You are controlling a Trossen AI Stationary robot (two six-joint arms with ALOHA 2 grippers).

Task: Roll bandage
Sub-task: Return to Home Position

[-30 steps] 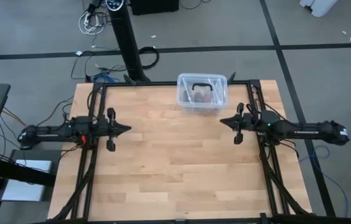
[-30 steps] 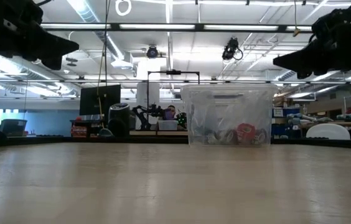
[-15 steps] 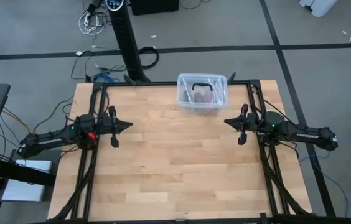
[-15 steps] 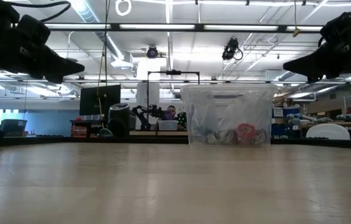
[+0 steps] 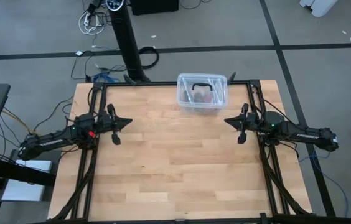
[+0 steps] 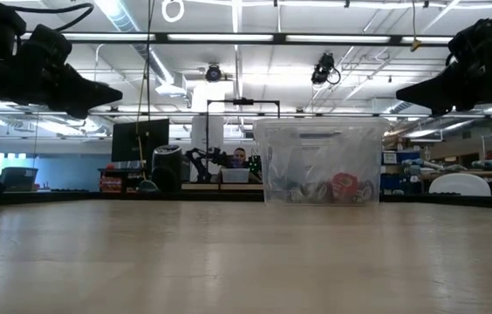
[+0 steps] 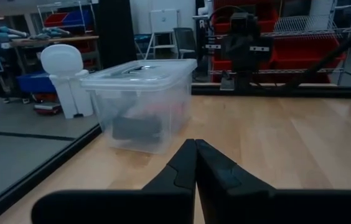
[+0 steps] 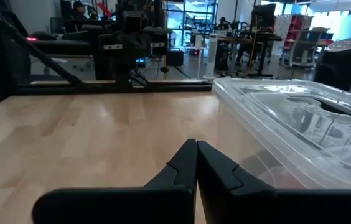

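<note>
As L arm (image 5: 70, 133), R arm (image 5: 290, 129) hang facing inward | both jaws pressed together

The table (image 5: 163, 162) is smooth pale wood, the box (image 5: 219, 99) clear glossy plastic, the left tool (image 7: 195, 144) matt black.

Lidded clear bin (image 5: 221, 93) on wooden table (image 5: 175, 162)

You see a pale wood table (image 5: 175, 168) with a plank pattern at the frame's centre. The left arm (image 5: 51, 138) and right arm (image 5: 300, 130) at its edges are black. The clear bin (image 5: 201, 93) at upper centre shows the black bandage (image 7: 137, 127) and a red spot (image 6: 344, 185). The grey floor (image 5: 325, 25) carries dark stripes.
</note>
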